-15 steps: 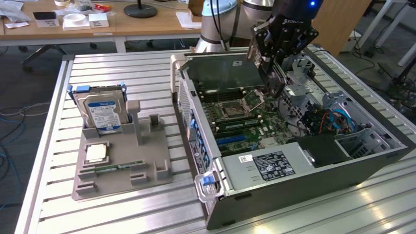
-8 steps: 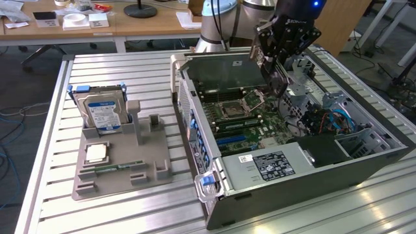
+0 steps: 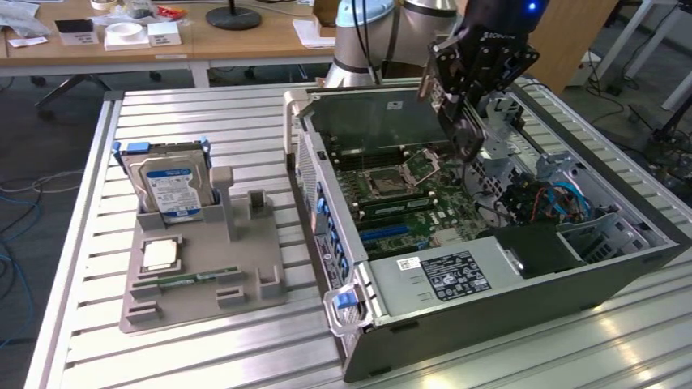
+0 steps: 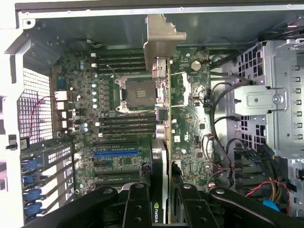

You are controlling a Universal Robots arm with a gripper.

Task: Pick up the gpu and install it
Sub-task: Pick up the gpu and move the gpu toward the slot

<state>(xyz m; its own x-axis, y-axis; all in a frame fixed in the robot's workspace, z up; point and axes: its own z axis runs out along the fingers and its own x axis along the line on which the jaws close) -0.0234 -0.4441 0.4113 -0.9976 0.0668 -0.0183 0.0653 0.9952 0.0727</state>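
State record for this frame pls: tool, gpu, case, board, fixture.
tool: shut on the gpu, over the open case
gpu: held edge-on, silver bracket at one end, above the motherboard, not seated in a slot
case: lying on its side, panel off, on the slatted table
motherboard: exposed; blue slot unoccupied
fixture: grey holder at the exterior view's left, hard drive standing in it
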